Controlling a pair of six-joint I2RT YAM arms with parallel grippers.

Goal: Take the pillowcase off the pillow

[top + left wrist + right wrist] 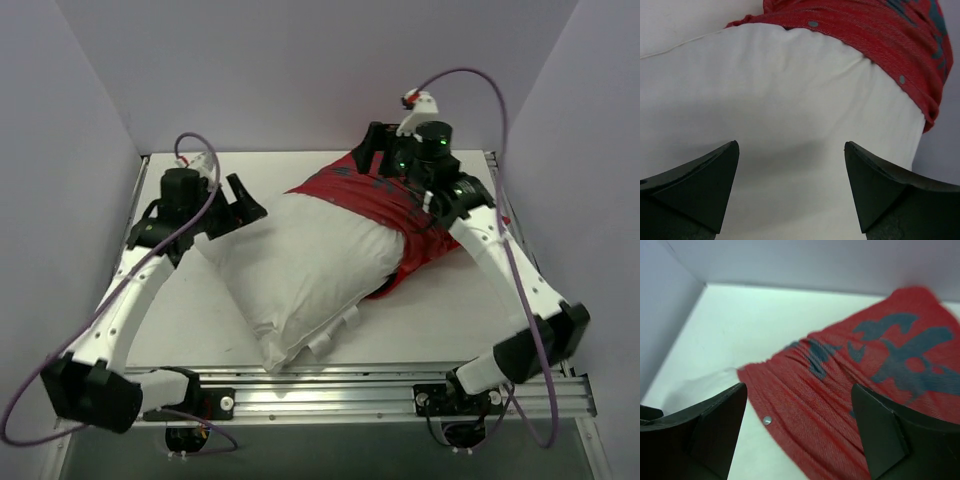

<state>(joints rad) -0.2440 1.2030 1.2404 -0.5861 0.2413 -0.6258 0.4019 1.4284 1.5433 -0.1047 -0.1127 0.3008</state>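
One pillow (300, 270) lies slantwise on the desk (450, 310), and one pillowcase (350, 185) covers only its far right end. The red cloth is bunched there, so most of the white pillow is bare. Two arms reach in, each with one pincer. The left pincer (240, 205) sits at the pillow's far left corner with its jaws wide apart and nothing between them. The right pincer (372, 148) hangs over the pillowcase at the pillow's far end, its jaws also spread and empty.

Only the top view shows the whole pillow, the small white tags (335, 335) on its near right edge, and both arms together. The left wrist view shows bare white pillow filling the space ahead of the fingers (700, 185). It also shows the gathered red hem beyond, with two small round snaps (813, 23) on it. The right wrist view looks down on the gathered red cloth. It shows the grey-blue brush marks (900, 350) plainly and one snap near the hem. A little white pillow shows past the hem, on the left.
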